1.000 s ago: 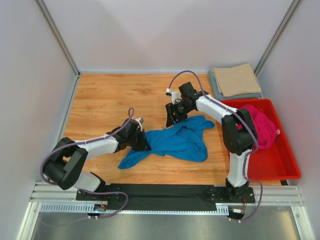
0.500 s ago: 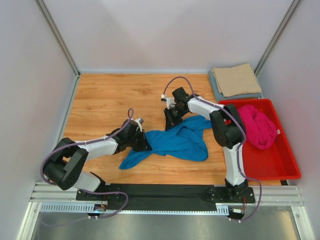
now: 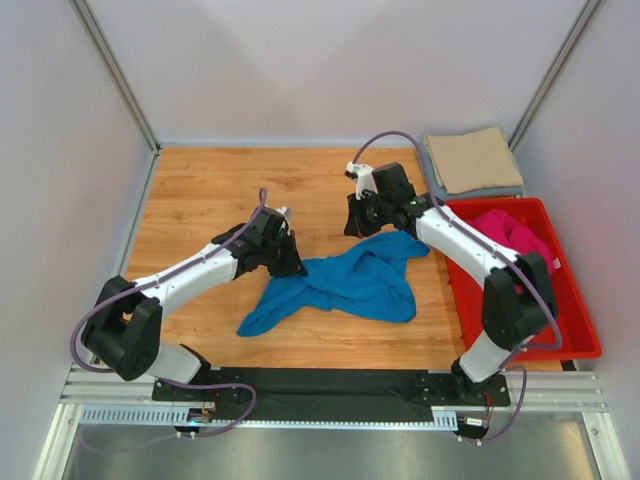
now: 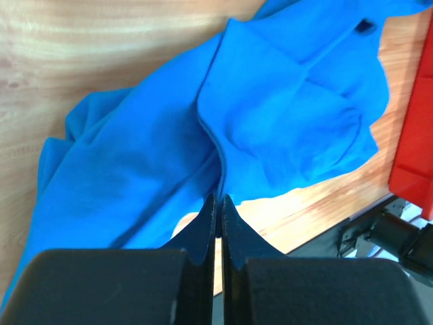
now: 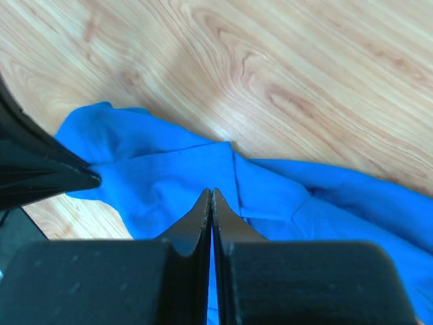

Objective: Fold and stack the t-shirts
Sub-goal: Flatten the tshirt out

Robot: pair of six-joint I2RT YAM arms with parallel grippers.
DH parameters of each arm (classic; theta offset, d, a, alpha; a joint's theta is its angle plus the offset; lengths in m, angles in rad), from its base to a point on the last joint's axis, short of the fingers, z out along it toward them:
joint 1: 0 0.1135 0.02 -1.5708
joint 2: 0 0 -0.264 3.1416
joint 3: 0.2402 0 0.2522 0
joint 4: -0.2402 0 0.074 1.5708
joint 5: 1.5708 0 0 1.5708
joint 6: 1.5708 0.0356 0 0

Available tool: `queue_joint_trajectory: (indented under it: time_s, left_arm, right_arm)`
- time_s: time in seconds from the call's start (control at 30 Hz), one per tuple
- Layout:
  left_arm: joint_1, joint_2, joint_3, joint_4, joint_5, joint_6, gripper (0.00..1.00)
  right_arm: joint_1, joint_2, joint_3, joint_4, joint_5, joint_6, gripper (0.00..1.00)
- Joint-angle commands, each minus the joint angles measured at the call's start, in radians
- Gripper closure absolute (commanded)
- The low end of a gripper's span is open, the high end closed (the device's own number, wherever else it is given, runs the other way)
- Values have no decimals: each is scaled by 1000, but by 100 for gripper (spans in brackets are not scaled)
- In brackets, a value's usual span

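A bright blue t-shirt [image 3: 360,285] lies crumpled in the middle of the wooden table. My left gripper [image 3: 297,265] is shut on its left edge; in the left wrist view a ridge of blue cloth [image 4: 284,115] runs straight into the closed tips [image 4: 218,198]. My right gripper [image 3: 362,228] is shut and empty above the shirt's far edge. In the right wrist view its tips [image 5: 212,191] meet over a flat blue panel [image 5: 162,183] that stretches toward the left fingers [image 5: 40,172]. A magenta t-shirt [image 3: 505,230] lies bunched in the red bin. A folded tan t-shirt [image 3: 472,158] rests on a grey-blue one [image 3: 430,178] at the back right.
The red plastic bin [image 3: 560,345] stands along the right side, and my right forearm passes over its near-left corner. Its corner [image 4: 414,156] shows at the right of the left wrist view. Grey walls close in the table on three sides.
The right gripper has shut above the shirt's far edge and risen, its elbow swinging out over the bin. The left gripper has drawn its edge of the shirt slightly back.
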Motion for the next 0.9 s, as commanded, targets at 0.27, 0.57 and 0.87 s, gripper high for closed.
queue_joint_trajectory:
  time_s: [0.27, 0.57, 0.87]
  left_arm:
    - [-52, -40, -100, -77, -22, -23, 100]
    - [-55, -9, -250, 55, -3, -66, 100]
    - [-55, 3, -247, 62, -11, -63, 100]
  right_arm:
    - [15, -68, -188, 106, -71, 81, 69]
    - [18, 186, -57, 67, -140, 42, 49]
    - [29, 193, -100, 156, -267, 68, 57]
